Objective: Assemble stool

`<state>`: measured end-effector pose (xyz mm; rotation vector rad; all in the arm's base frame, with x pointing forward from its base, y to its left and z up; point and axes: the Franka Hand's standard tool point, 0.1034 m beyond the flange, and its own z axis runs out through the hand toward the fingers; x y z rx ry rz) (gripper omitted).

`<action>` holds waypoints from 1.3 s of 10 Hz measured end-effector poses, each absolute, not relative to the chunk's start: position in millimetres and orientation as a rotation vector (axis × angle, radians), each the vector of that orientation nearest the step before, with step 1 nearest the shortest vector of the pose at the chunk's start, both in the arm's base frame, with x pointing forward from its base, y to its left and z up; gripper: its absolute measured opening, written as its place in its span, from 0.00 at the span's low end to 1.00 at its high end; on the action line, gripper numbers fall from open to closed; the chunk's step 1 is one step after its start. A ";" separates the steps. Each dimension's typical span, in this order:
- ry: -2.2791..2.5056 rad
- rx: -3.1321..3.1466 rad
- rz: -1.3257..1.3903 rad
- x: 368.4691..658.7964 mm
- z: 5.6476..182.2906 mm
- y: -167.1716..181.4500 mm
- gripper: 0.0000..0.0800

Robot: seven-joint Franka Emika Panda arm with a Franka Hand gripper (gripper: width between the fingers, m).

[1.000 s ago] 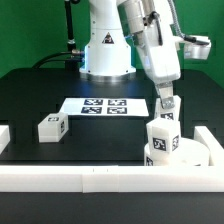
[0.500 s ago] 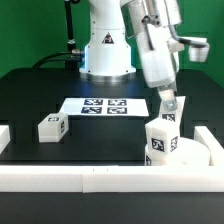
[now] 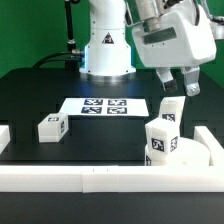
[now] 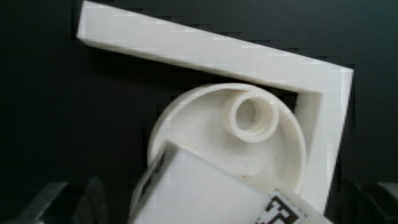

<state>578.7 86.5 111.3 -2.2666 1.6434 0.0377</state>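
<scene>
Exterior view: the tool (image 3: 178, 82) hangs open and empty above the seat (image 3: 195, 155), which lies on the black surface (image 3: 40, 90) in the corner of the border rails (image 3: 100, 178) at the exterior view's right. The front leg (image 3: 163, 140) and rear leg (image 3: 172, 112) stand upright on it, and the loose leg (image 3: 50, 127) lies well apart. Wrist view: the seat (image 4: 205, 130) sits against the rails (image 4: 214, 50).

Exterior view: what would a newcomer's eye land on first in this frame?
The round seat sits in the corner of the white border rails at the exterior view's right, with a front leg and a rear leg standing upright on it. The gripper hangs open just above them, holding nothing. A third leg lies alone on the black table at the exterior view's left, near the marker board.
</scene>
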 end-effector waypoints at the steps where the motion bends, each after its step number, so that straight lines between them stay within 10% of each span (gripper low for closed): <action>1: 1.442 -2.409 -0.005 578.6 110.6 85.9 0.81; 13: -0.825 -2.918 -0.275 578.1 105.9 89.5 0.81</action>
